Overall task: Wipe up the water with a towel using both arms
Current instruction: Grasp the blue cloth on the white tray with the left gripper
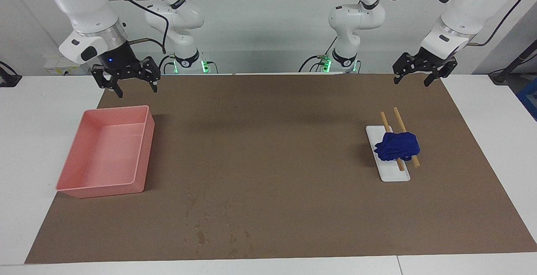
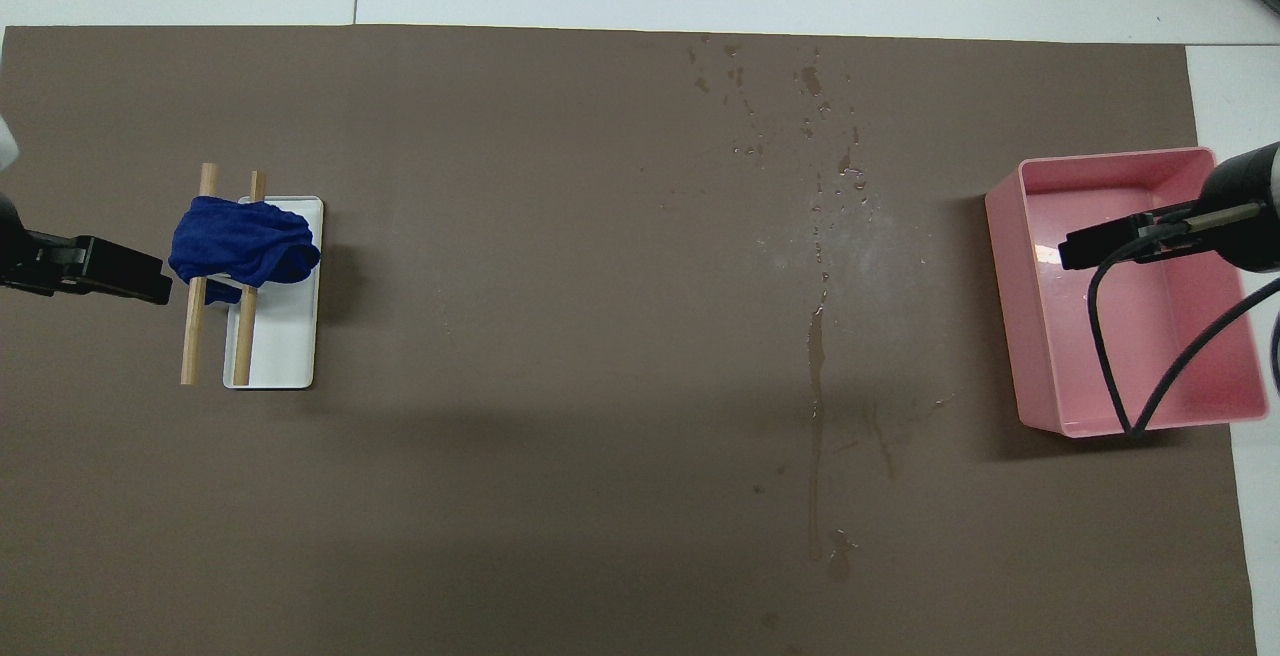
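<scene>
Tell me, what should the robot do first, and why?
Probably the left gripper should come down onto the towel. The towel sits on two wooden sticks over a white plate, untouched, and the water is unwiped.

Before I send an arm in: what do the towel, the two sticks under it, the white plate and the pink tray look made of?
The towel: soft navy cloth, bunched and wrinkled, matte.
The two sticks: likely bare wood, light tan, round, unpainted.
The white plate: smooth, flat, slightly glossy; ceramic or plastic, cannot tell.
The pink tray: probably moulded plastic, with thin even walls, rounded corners and a faint sheen.
</scene>
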You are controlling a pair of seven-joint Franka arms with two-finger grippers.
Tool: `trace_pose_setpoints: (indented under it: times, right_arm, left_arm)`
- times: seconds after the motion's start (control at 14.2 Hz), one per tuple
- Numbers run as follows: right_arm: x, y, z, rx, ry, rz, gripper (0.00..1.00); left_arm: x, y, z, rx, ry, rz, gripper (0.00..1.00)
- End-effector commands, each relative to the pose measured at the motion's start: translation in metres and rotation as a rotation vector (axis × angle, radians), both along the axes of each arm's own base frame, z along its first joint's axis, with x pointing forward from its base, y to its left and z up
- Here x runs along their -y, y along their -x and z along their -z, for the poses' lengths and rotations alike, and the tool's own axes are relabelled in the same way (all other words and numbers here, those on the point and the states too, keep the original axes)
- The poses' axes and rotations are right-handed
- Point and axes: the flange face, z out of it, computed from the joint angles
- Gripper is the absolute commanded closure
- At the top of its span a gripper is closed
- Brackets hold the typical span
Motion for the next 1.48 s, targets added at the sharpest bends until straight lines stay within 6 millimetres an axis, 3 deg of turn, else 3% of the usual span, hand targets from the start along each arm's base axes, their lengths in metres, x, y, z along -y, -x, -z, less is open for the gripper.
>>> trace_pose_setpoints:
  times: [0.0, 0.28, 0.49, 0.63, 0.92, 1.13, 1.27, 1.41]
  right_arm:
    - [0.002, 0.006, -0.004, -0.002, 0.015, 0.021, 0.00]
    - [0.001, 0.007, -0.003, -0.010, 0.012, 0.018, 0.00]
    - [0.005, 0.006, -0.004, -0.007, 0.012, 0.025, 0.00]
    - [0.007, 0.008, -0.006, -0.004, 0.012, 0.031, 0.00]
    - [0.021, 0.008, -0.006, -0.005, 0.012, 0.041, 0.00]
    - [0.026, 0.005, -0.006, 0.019, 0.012, 0.061, 0.00]
    - [0.025, 0.005, 0.002, 0.041, 0.005, 0.096, 0.00]
    - [0.019, 0.005, 0.005, 0.036, -0.012, 0.257, 0.00]
  left_arm:
    - [0.000, 0.009, -0.002, 0.005, -0.016, 0.011, 0.00]
    - [-0.009, 0.014, 0.013, 0.035, -0.025, -0.031, 0.00]
    - [-0.012, 0.013, 0.047, 0.163, -0.014, -0.404, 0.00]
    - [-0.020, 0.001, 0.062, 0.224, -0.036, -0.593, 0.00]
    - [-0.024, -0.036, 0.122, 0.239, -0.105, -0.939, 0.00]
    - [-0.017, -0.052, 0.157, 0.255, -0.118, -1.029, 0.00]
    - [-0.016, -0.057, 0.167, 0.277, -0.097, -1.026, 0.00]
    - [-0.012, -0.061, 0.186, 0.273, -0.090, -1.033, 0.00]
